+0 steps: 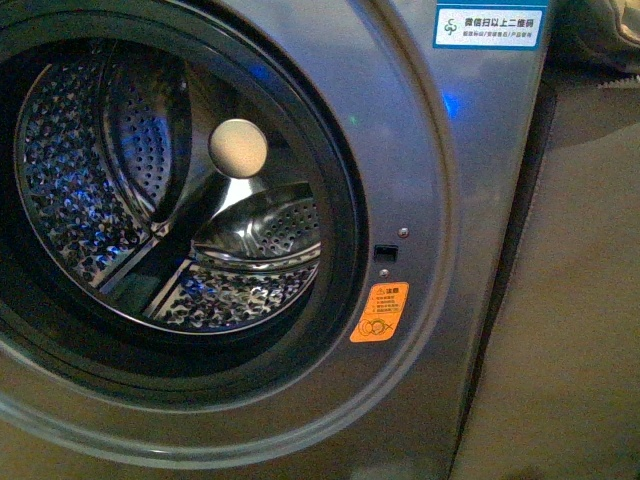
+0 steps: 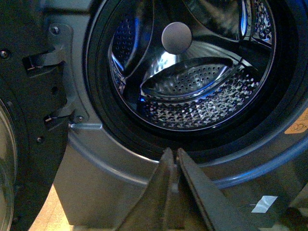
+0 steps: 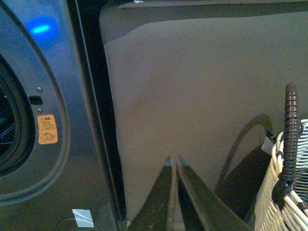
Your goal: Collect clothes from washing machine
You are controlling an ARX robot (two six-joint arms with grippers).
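Observation:
The grey washing machine (image 1: 440, 200) fills the front view, its door open and its perforated steel drum (image 1: 120, 170) showing. No dark garment shows in the drum or anywhere else. In the left wrist view my left gripper (image 2: 173, 153) is shut and empty, just in front of the lower rim of the drum's mouth (image 2: 192, 96). In the right wrist view my right gripper (image 3: 173, 161) is shut and empty, off the machine's side (image 3: 48, 120), facing a plain brown wall. Neither arm shows in the front view.
A pale woven wicker basket (image 3: 288, 192) with a dark handle stands beside my right gripper. The opened door and its hinge (image 2: 43, 86) are at the edge of the left wrist view. An orange sticker (image 1: 380, 312) sits by the drum's mouth.

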